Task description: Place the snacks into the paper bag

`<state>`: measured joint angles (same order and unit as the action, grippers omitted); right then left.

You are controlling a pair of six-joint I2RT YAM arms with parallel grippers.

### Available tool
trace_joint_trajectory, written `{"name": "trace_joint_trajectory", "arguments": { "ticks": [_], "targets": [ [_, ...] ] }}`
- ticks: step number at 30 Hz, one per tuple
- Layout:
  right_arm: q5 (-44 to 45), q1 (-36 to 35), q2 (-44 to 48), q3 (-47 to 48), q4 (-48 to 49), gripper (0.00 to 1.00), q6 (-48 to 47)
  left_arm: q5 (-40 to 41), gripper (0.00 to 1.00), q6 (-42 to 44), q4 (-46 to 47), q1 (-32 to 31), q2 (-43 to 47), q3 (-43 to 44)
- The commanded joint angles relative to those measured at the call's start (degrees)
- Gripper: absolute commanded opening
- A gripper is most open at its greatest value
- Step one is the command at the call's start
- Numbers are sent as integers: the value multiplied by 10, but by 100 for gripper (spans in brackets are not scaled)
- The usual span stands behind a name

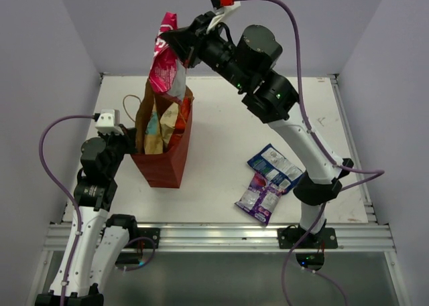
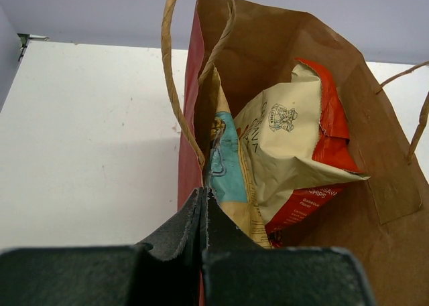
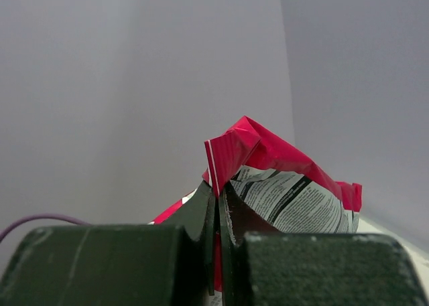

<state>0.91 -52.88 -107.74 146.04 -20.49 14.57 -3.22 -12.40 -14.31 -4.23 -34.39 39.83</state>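
Observation:
The red paper bag [image 1: 166, 164] stands open at the table's left, brown inside. In it lie the orange-red packet [image 2: 301, 159] and a tan packet [image 1: 155, 144]. My left gripper [image 1: 134, 140] is shut on the bag's left rim [image 2: 203, 179], beside a cord handle [image 2: 175, 85]. My right gripper [image 1: 175, 39] is shut on the pink-magenta packet [image 1: 164, 61], holding it upright above the bag's mouth; in the right wrist view the packet [image 3: 281, 179] rises from the jaws. The blue-white packet [image 1: 275, 164] and the purple-silver packet [image 1: 260, 197] lie on the table at the right.
The white table [image 1: 221, 105] has a raised rail along its right edge [image 1: 354, 145] and a metal frame at the front [image 1: 221, 236]. Lavender walls stand close behind and at both sides. The right arm reaches across the table's back.

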Motion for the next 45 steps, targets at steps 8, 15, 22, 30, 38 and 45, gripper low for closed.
{"name": "trace_joint_trajectory", "arguments": {
  "ticks": [8, 15, 22, 30, 38, 45],
  "targets": [
    [-48, -3, -45, 21, 135, 0, 51, -4, 0, 8, 20, -3, 6, -2],
    [-45, -3, -30, -76, 142, 0, 58, -2, 0, 9, 20, -5, 9, -3],
    [-43, -2, 5, -254, 172, 0, 71, -3, 0, 10, 19, -6, 12, -3],
    [-35, -5, 0, -339, 128, 0, 99, -3, 0, 9, 19, -6, 14, -4],
    [-11, -17, -19, -356, 34, 0, 86, -3, 0, 10, 19, -7, 14, -5],
    [-19, -38, -32, -365, 4, 42, 47, -5, 0, 11, 20, -7, 14, -5]
  ]
}}
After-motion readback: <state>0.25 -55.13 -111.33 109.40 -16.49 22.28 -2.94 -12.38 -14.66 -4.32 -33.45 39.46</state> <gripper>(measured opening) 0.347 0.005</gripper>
